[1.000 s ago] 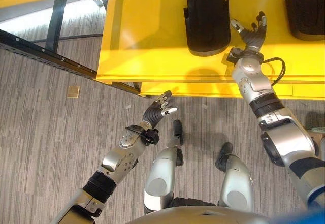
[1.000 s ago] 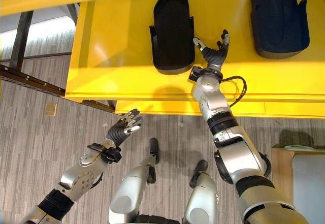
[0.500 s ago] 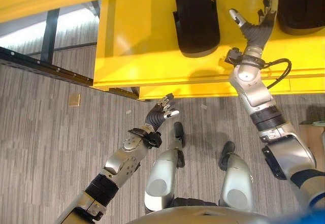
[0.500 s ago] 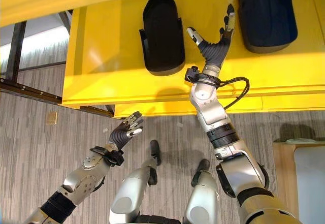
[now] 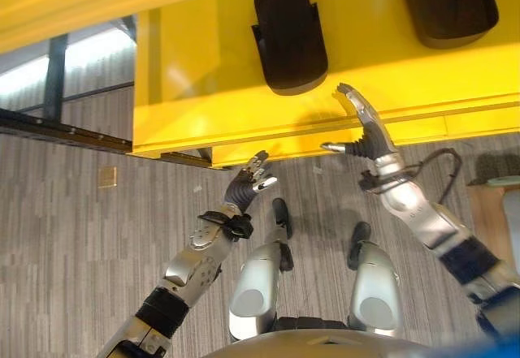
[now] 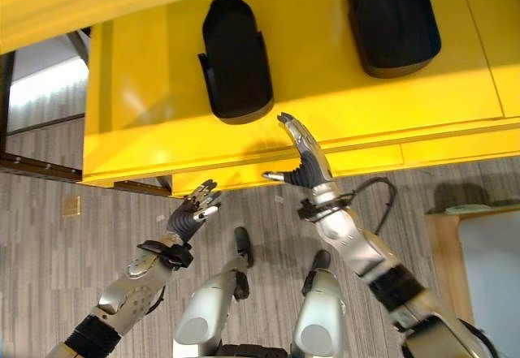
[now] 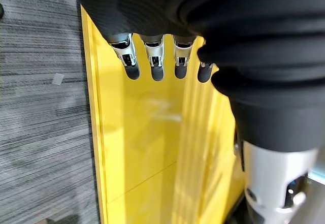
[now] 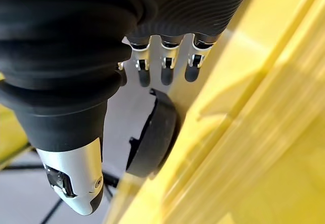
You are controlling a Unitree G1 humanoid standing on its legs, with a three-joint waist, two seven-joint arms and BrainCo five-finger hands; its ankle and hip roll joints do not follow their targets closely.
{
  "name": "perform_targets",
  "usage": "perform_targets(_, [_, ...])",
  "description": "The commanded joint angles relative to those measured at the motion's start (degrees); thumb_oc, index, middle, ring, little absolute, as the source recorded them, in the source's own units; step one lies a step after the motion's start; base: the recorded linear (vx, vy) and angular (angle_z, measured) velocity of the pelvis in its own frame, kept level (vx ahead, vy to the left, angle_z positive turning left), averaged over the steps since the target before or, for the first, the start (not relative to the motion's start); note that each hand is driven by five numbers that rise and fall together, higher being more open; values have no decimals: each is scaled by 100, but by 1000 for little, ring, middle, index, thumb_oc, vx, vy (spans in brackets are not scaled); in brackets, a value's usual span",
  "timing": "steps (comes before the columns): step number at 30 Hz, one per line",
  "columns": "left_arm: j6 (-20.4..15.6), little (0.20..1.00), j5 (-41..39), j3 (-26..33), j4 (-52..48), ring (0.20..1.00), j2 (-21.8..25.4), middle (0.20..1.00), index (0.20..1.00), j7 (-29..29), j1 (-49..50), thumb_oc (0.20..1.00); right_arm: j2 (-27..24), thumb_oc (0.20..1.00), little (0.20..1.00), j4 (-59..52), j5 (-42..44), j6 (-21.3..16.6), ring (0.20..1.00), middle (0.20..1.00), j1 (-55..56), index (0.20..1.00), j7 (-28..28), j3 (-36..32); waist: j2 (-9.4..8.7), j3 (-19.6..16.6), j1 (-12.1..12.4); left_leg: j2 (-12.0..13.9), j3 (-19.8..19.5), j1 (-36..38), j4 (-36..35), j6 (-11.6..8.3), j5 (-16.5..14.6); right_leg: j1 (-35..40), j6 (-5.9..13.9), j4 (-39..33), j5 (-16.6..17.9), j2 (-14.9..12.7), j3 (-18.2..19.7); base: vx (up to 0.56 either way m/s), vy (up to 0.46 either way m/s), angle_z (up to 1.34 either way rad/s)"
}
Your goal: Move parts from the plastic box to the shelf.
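Right hand point(image 5: 367, 135) withdrawn from glossy shelf point(image 5: 203, 90).

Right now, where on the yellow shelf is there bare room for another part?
The yellow shelf is bare left of the left black part, and a narrower strip lies between it and the right black part. The front edge is taken up by the open right hand; the open left hand hangs below the shelf.

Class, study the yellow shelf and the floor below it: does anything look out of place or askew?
Nothing stands out. Two black parts lie flat on the yellow shelf, apart from each other. Both robot hands, left and right, are open and empty.
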Motion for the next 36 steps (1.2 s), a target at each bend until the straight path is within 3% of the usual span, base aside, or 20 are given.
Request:
perform_targets(1, [-464, 1000, -88, 215, -429, 1000, 323, 1000, 1000, -218, 78, 1000, -47, 1000, 1000, -534, -494, -645, 1000, 1000, -436, 1000, 461, 51, -443, -24, 21, 269, 585, 811, 610, -336, -1341, 380, 243, -1255, 634, 217, 20, -39, -73, -10])
perform_targets(5, [-490, 1000, -140, 244, -424, 1000, 519, 1000, 1000, -276, 110, 1000, -446, 1000, 1000, -497, -995, -794, 1000, 1000, -489, 1000, 620, 326, -566, -32, 93, 292, 586, 772, 668, -312, -1387, 397, 281, -1275, 635, 254, 12, -29, -80, -1])
perform_targets(8, [-492, 1000, -73, 177, -269, 1000, 724, 1000, 1000, -483, 39, 1000, -828, 1000, 1000, 72, -1641, -598, 1000, 1000, -914, 1000, 164, 1031, -711, -44, 256, 336, 550, 742, 706, -279, -1389, 477, 296, -1331, 661, 318, -50, -29, -149, -3])
perform_targets(11, [-506, 1000, -82, 156, -217, 1000, 887, 1000, 1000, -517, 13, 1000, -946, 1000, 1000, 710, -1769, -629, 1000, 1000, -1311, 1000, -183, 1446, -826, -66, 388, 384, 496, 722, 729, -282, -1384, 555, 291, -1383, 676, 378, -115, -5, -174, 9])
perform_targets(14, [-431, 1000, -112, 190, -220, 1000, 972, 1000, 1000, -473, -42, 1000, -985, 1000, 1000, 948, -1763, -697, 1000, 1000, -1717, 1000, -24, 1729, -903, -93, 501, 399, 424, 707, 743, -297, -1377, 610, 292, -1404, 686, 417, -172, 9, -108, 10])
perform_targets(17, [-536, 1000, -84, 285, -279, 1000, 990, 1000, 1000, -353, -60, 1000, -873, 1000, 1000, 1111, -1610, -506, 1000, 1000, -2076, 1000, 299, 2023, -956, -113, 631, 416, 370, 693, 767, -311, -1371, 670, 265, -1421, 681, 443, -237, 24, -112, 8])
perform_targets(18, [-635, 1000, -177, 379, -345, 1000, 998, 1000, 1000, -123, -48, 1000, -781, 1000, 1000, 1208, -1554, -281, 1000, 1000, -2198, 1000, 522, 2154, -986, -127, 707, 429, 329, 677, 800, -324, -1379, 701, 260, -1421, 675, 453, -280, 35, -105, 17])
perform_targets(24, [-811, 1000, -96, 787, -359, 1000, 861, 1000, 1000, 412, 93, 1000, -285, 1000, 1000, 1700, -1647, 42, 1000, 1000, -2269, 1000, 295, 2393, -1111, -129, 955, 452, 207, 662, 807, -358, -1361, 799, 242, -1449, 689, 488, -389, 30, -101, 12])
perform_targets(30, [-825, 1000, 72, 1076, -480, 1000, 771, 1000, 1000, 280, 330, 1000, 109, 1000, 1000, 2171, -1656, 81, 1000, 1000, -2337, 1000, 240, 2275, -1144, -136, 1156, 436, 113, 645, 780, -384, -1345, 845, 235, -1464, 701, 493, -494, 12, -51, 6])
perform_targets(36, [-678, 1000, 156, 1246, -517, 1000, 694, 1000, 1000, 93, 489, 1000, 416, 1000, 1000, 2572, -1548, 394, 1000, 1000, -2379, 1000, 448, 2280, -1147, -141, 1316, 436, 38, 621, 791, -418, -1327, 897, 224, -1468, 703, 486, -597, 6, -24, 5])
